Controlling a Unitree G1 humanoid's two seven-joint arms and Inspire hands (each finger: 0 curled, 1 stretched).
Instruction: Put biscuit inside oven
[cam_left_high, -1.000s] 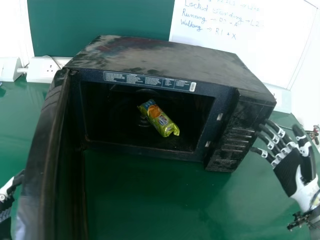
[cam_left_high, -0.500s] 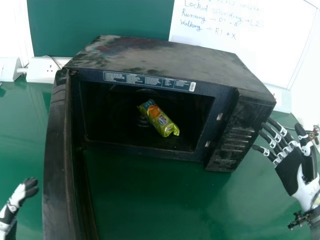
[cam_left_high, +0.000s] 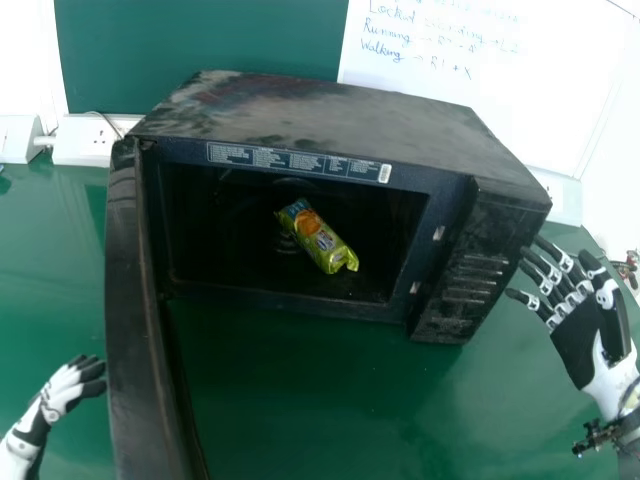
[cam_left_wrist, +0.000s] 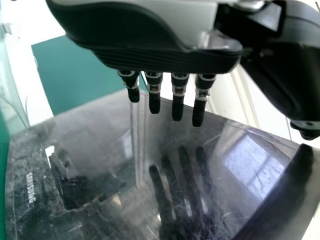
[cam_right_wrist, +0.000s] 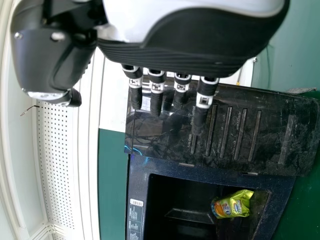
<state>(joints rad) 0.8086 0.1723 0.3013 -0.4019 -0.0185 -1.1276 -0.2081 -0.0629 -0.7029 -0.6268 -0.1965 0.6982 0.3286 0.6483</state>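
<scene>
The left hand (cam_left_high: 72, 386) is at the lower left in the head view, beside the outer face of the open oven door (cam_left_high: 140, 330). In the left wrist view the fingers of the left hand (cam_left_wrist: 165, 55) are straight before the glossy door (cam_left_wrist: 120, 170). My right hand (cam_left_high: 588, 330) has its fingers extended right of the oven's control panel (cam_left_high: 468, 270); the right wrist view has the right hand (cam_right_wrist: 190, 45) in front of that panel. The green biscuit packet (cam_left_high: 318, 237) lies within the oven (cam_left_high: 330, 115), also visible as the packet (cam_right_wrist: 233, 204) in the right wrist view.
A whiteboard (cam_left_high: 480, 75) with writing stands behind the oven. White sockets (cam_left_high: 85, 140) are at the back left, and the green table (cam_left_high: 300, 400) extends in front of the oven. The open door juts toward the robot on the left.
The left hand has moved right and further into the head view, and the oven door has swung somewhat inward to the right. The right hand and the packet are practically unmoved.
</scene>
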